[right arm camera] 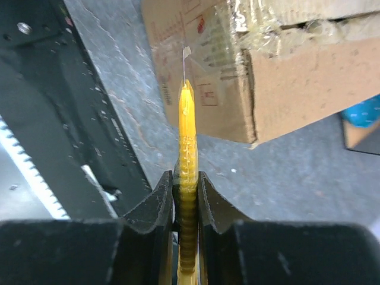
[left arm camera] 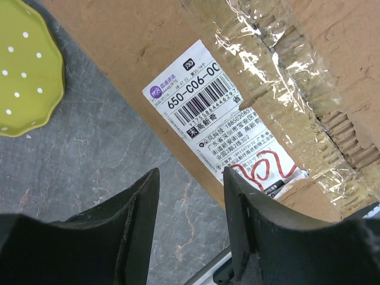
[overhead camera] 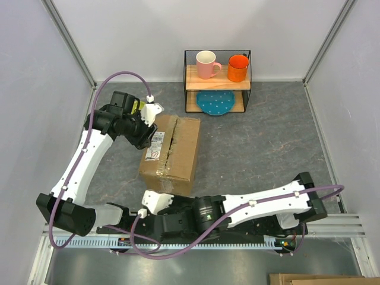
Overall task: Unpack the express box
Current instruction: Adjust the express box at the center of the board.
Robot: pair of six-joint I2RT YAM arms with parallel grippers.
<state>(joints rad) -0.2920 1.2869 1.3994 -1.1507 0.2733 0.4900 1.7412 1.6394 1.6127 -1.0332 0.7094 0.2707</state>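
Note:
The express box (overhead camera: 172, 148) lies left of the middle of the table, brown cardboard with a clear-taped seam (left arm camera: 279, 53) and a white label (left arm camera: 219, 119) marked in red. My left gripper (overhead camera: 145, 139) hangs over the box's left edge by that label. In the left wrist view the left gripper (left arm camera: 191, 178) is open, with grey table and the box's edge between its fingers. My right gripper (right arm camera: 185, 181) is shut on a yellow utility knife (right arm camera: 187, 136), whose thin blade points at the box's near end (right arm camera: 297, 77). In the top view the right gripper (overhead camera: 153, 202) sits just short of the box's near edge.
A wire rack (overhead camera: 217, 80) stands at the back, holding a pink mug (overhead camera: 206, 64), an orange mug (overhead camera: 237, 68) and a blue dotted plate (overhead camera: 215, 102). A green dotted plate (left arm camera: 24, 71) lies left of the box, under the left arm. Walls close in on both sides.

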